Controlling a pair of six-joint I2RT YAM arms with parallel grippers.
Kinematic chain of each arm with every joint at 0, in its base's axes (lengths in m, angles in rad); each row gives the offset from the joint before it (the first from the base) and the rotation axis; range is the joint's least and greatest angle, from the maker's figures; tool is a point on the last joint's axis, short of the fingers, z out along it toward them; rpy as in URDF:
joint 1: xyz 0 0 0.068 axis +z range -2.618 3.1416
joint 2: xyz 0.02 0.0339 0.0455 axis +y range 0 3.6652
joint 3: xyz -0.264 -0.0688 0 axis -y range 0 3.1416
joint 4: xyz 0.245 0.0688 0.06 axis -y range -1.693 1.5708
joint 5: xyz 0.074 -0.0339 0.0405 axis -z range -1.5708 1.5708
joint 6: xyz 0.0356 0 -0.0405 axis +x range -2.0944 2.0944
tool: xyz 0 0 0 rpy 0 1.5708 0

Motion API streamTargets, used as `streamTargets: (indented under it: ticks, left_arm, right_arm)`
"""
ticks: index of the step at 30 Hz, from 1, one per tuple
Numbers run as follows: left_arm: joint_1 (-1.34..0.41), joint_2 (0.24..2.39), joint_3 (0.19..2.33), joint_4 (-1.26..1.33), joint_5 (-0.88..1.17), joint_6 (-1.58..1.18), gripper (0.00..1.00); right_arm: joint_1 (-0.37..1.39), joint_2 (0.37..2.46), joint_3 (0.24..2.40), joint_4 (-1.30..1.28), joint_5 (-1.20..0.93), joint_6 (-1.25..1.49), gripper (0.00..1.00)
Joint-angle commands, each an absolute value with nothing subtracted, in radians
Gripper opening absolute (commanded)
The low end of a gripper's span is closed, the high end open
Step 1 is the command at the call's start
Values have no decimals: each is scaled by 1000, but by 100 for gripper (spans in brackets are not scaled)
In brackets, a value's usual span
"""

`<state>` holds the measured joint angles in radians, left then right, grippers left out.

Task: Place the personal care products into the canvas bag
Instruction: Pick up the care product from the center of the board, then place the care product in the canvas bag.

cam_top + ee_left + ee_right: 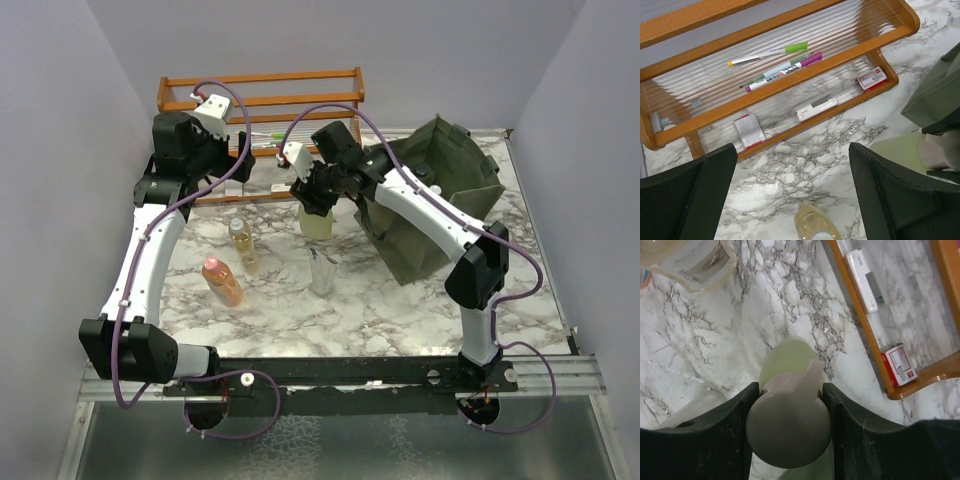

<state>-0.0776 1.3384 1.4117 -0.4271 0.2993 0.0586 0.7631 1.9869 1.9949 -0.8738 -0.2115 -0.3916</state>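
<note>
At the back left of the tabletop [380,310], in front of the rack [260,100], our left gripper [792,150] hangs with its jaws spread wide and nothing between them. An amber bottle [243,245] sits just below it, and an orange bottle [222,280] sits nearer the front edge. Near the middle is the silver tube [322,272]. Just behind it, our right gripper [790,390] has its jaws about half closed against both sides of the green bottle's [318,222] pump cap, so we judge the grasp made. We cannot tell whether the bottle is off the tabletop. The bag [440,190] slumps toward the back right corner, its sides creased. We are picking this bottle. Next we need a straight lift, then a carry right, high enough to clear the bag's floppy rim before letting go.
</note>
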Motion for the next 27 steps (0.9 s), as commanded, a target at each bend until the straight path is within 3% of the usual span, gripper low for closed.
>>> streamTargets:
  ticks: [1, 19, 27]
  left_arm:
    - [-71, 1313, 1399, -382, 311, 55, 96]
    - [-71, 1383, 1375, -330, 437, 59, 92]
    - [-100, 1441, 1385, -328, 503, 65, 89]
  right_arm:
    - [765, 1874, 2103, -818, -172, -439, 1]
    - [758, 1682, 2337, -821, -86, -509, 1]
    - [678, 1618, 2393, -825, -57, -512, 1]
